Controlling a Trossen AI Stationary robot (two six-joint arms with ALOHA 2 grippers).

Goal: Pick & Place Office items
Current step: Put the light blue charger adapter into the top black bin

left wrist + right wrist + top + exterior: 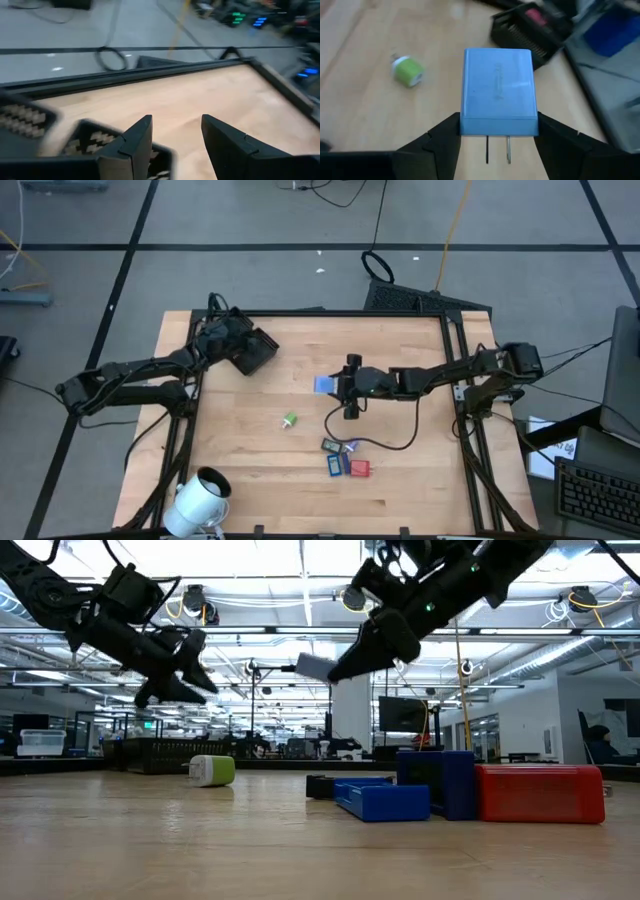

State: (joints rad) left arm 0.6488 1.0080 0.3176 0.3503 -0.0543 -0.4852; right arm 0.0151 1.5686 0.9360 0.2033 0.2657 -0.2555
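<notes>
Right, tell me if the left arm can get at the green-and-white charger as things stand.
Probably yes. The left gripper is open and empty, and only bare table lies between it and the green-and-white charger. The right gripper is holding a blue charger off to one side.

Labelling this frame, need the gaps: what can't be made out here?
- Black mesh tray, left wrist view: blurred, cut off by the edge and hidden behind the left pincer; contents unreadable.
- Pile of small red, blue and dark items, high view: too small to count.
- Flat blue plug-in charger in the right pincer: embossed text illegible.
</notes>
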